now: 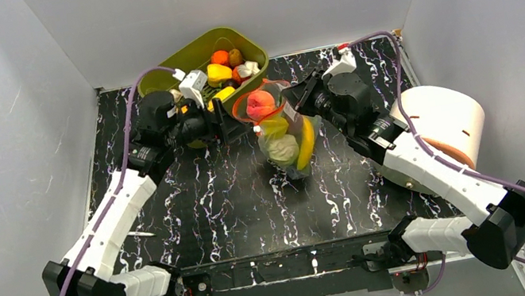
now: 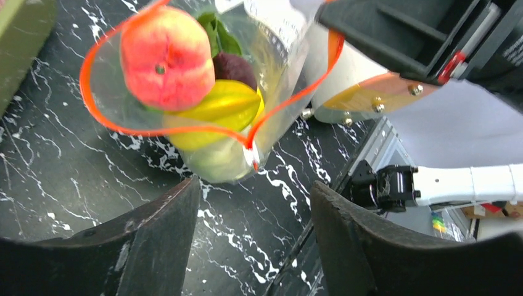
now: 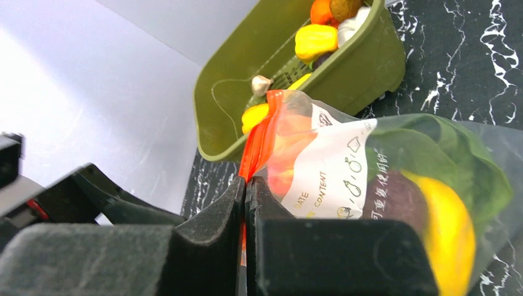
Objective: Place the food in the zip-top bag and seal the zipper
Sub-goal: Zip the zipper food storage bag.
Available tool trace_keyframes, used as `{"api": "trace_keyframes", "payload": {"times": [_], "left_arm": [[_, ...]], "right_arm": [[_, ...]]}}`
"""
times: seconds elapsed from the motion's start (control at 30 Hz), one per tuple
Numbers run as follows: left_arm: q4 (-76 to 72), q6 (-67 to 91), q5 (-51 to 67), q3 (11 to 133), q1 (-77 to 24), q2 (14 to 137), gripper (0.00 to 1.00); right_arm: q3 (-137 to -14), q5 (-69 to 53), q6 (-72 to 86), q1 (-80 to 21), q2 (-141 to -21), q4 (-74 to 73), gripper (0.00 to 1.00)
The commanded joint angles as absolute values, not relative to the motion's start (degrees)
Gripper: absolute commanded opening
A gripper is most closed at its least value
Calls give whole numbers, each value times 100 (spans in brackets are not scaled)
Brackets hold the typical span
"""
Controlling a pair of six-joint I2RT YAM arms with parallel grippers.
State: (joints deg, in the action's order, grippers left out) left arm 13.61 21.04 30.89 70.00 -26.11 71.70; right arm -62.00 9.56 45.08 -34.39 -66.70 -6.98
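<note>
Black white-veined table (image 1: 212, 204), olive tub (image 1: 187, 54) at far edge, filled clear bag (image 1: 285, 149) mid-table, white drum (image 1: 443, 118) seemingly at right edge

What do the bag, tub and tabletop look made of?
Zip-top bag: thin clear plastic film, glossy and crinkled, food visible through it.
Tub: olive moulded plastic, probably; smooth walls, dull sheen.
Table: black, white-veined marble look, slight gloss; possibly laminate.

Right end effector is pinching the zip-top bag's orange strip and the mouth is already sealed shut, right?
Not sealed. The left wrist view shows the zip-top bag open, its zipper looping wide around a peach. The right end effector does pinch the strip.
</note>
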Motion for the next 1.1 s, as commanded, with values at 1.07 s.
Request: {"api": "trace_keyframes", "payload": {"times": [1.07], "left_arm": [[-1812, 3543, 3629, 5702, -2785, 7945, 42]], "right_arm": [[-6052, 1200, 5365, -3432, -6396, 385, 0]]}}
